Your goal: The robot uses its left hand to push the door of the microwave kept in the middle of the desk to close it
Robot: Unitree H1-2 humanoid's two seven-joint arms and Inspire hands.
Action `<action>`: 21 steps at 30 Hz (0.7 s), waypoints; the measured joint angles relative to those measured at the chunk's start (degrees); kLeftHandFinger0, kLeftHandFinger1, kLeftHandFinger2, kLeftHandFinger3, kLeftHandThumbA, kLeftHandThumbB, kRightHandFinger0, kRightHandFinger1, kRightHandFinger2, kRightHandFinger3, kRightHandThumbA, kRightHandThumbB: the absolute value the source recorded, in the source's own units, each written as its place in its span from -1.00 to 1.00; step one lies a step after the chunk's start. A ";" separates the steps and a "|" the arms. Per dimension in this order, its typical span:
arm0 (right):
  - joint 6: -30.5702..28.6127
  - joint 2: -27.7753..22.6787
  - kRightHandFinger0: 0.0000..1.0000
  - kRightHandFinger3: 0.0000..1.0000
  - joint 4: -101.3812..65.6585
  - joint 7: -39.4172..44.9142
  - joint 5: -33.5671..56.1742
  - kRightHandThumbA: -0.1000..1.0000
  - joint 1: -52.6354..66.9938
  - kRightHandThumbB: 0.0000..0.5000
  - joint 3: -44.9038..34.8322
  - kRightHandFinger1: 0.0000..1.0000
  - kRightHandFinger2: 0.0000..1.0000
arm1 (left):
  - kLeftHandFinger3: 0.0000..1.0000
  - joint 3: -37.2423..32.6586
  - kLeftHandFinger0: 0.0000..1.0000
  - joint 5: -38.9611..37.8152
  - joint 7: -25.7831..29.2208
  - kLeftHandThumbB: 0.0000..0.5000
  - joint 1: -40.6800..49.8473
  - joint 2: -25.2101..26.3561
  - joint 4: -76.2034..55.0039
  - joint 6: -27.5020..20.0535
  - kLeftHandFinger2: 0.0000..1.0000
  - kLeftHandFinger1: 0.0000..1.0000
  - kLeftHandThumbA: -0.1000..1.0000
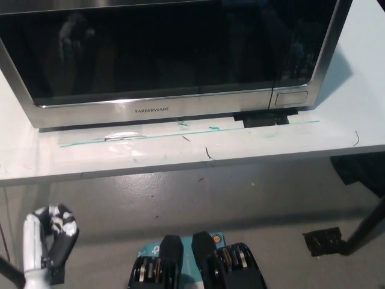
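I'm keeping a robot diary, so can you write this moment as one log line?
silver microwave with dark glass door: closed | white desk: holds it | white left hand: low, off desk, holding nothing | right hand: unseen

Lab-like workspace, microwave [174,54] on white desk [240,144], grey floor [228,198]

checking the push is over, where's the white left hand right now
In the head view the left hand is at the bottom left corner, below the desk edge and well clear of the microwave.
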 measured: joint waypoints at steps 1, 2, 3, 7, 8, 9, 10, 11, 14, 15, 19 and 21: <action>0.00 -0.02 -0.37 0.01 0.00 0.00 0.00 -1.00 -0.03 -0.28 0.00 -0.31 -0.20 | -0.40 0.57 -1.00 -0.26 0.29 -0.81 0.00 -0.23 2.02 0.01 -0.87 -1.00 -1.00; 0.00 -0.07 -0.37 0.02 0.00 -0.01 0.00 -1.00 -0.02 -0.26 0.00 -0.30 -0.20 | -0.37 1.04 -0.94 -0.54 0.49 -0.79 0.02 -0.35 3.38 0.13 -0.75 -0.92 -1.00; 0.00 -0.14 -0.36 0.03 0.00 -0.02 -0.01 -1.00 -0.03 -0.26 0.00 -0.28 -0.18 | -0.36 1.67 -0.92 -0.87 0.70 -0.78 -0.03 -0.46 4.89 0.55 -0.71 -0.90 -1.00; 0.01 -0.38 -0.33 0.05 -0.03 -0.13 -0.01 -1.00 -0.06 -0.28 0.01 -0.27 -0.17 | -0.35 4.34 -1.00 -2.57 0.84 -0.72 -0.21 -0.95 9.53 3.77 -0.74 -1.00 -1.00; 0.01 -0.40 -0.33 0.06 -0.03 -0.15 -0.01 -1.00 -0.06 -0.28 0.01 -0.27 -0.16 | -0.36 4.96 -1.00 -2.93 0.88 -0.71 -0.50 -1.04 11.00 5.10 -0.75 -1.00 -1.00; 0.01 -0.40 -0.35 0.08 -0.03 -0.16 -0.01 -1.00 -0.10 -0.28 0.01 -0.28 -0.17 | -0.38 5.31 -1.00 -3.09 0.99 -0.65 -0.72 -1.10 12.06 5.94 -0.77 -1.00 -1.00; 0.02 -0.42 -0.34 0.09 -0.02 -0.18 -0.01 -1.00 -0.19 -0.29 0.03 -0.27 -0.16 | -0.39 5.97 -1.00 -3.46 1.44 -0.63 -1.05 -1.18 13.55 7.49 -0.77 -1.00 -1.00; 0.06 -0.46 -0.34 0.08 -0.03 -0.20 -0.01 -1.00 -0.25 -0.27 0.03 -0.27 -0.16 | -0.40 6.47 -1.00 -3.71 1.75 -0.62 -1.57 -1.25 14.99 8.52 -0.72 -0.98 -1.00; 0.07 -0.50 -0.36 0.04 -0.03 -0.23 -0.01 -1.00 -0.55 -0.28 0.03 -0.29 -0.20 | -0.38 7.35 -1.00 -4.39 2.35 -0.69 -2.87 -1.13 18.90 11.29 -0.73 -0.99 -0.95; 0.07 -0.50 -0.37 0.04 -0.03 -0.24 -0.01 -1.00 -0.58 -0.28 0.03 -0.30 -0.21 | -0.38 7.31 -1.00 -4.45 2.40 -0.69 -3.23 -0.93 19.78 11.83 -0.73 -0.98 -0.95; 0.06 -0.52 -0.36 0.01 0.00 -0.27 -0.02 -1.00 -0.63 -0.28 0.14 -0.29 -0.20 | -0.33 7.08 -1.00 -4.60 2.78 -0.78 -4.36 0.13 22.70 12.99 -0.75 -1.00 -0.98; 0.06 -0.57 -0.37 0.00 0.08 -0.27 -0.02 -1.00 -0.64 -0.25 0.24 -0.30 -0.22 | -0.31 6.65 -0.97 -4.54 2.87 -0.79 -4.53 0.68 23.68 13.30 -0.72 -0.97 -1.00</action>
